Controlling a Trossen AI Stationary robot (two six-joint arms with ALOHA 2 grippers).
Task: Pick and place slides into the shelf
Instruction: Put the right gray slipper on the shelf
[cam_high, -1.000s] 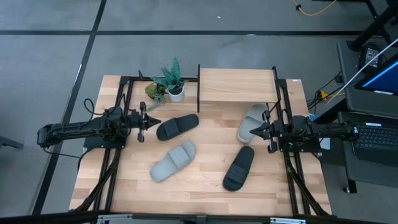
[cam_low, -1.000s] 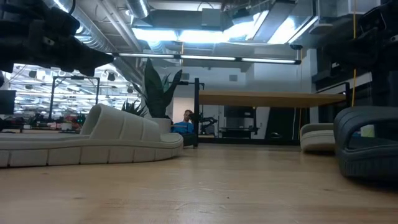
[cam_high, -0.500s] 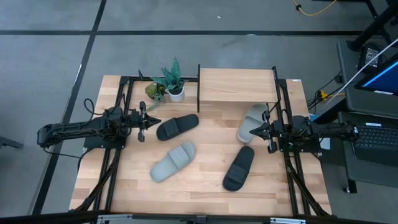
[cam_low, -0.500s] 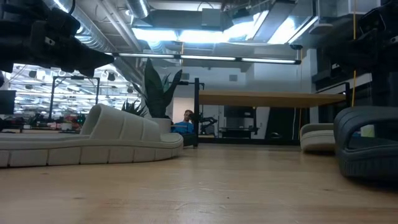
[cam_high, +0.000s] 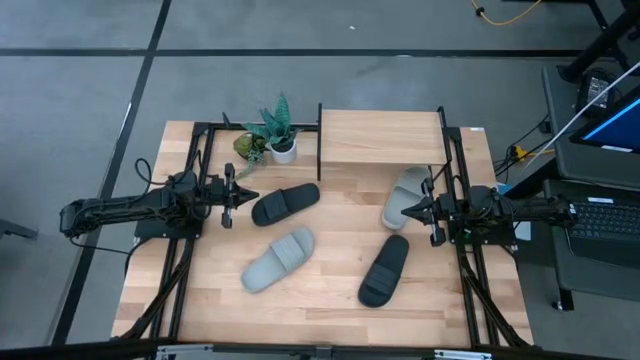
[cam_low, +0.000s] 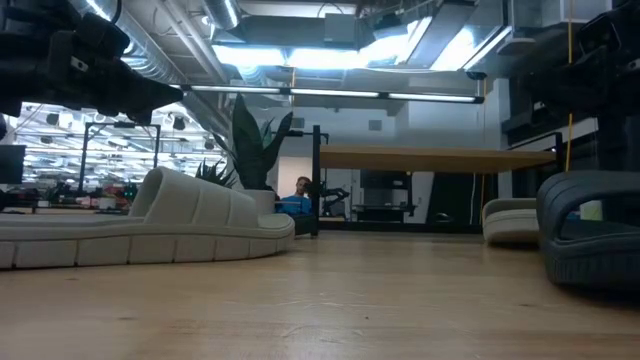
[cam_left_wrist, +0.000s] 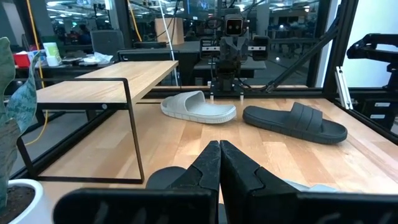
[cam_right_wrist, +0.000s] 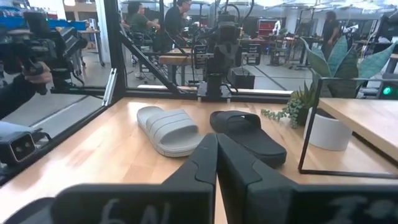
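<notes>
Four slides lie flat on their soles on the wooden tabletop: a black slide (cam_high: 285, 203) and a pale grey slide (cam_high: 278, 259) left of middle, another pale grey slide (cam_high: 406, 196) beside the shelf's near right corner, and a second black slide (cam_high: 384, 269) in front of it. The shelf (cam_high: 380, 137) stands at the far edge on thin black uprights. My left gripper (cam_high: 243, 196) hovers shut at the table's left side, just left of the black slide. My right gripper (cam_high: 410, 208) hovers shut at the right side, beside the grey slide. Both point level toward the middle.
A potted plant (cam_high: 272, 135) in a white pot stands left of the shelf at the far edge. Black frame rails (cam_high: 195, 180) run along both sides of the table. Bare wood (cam_high: 320, 300) lies toward the near edge.
</notes>
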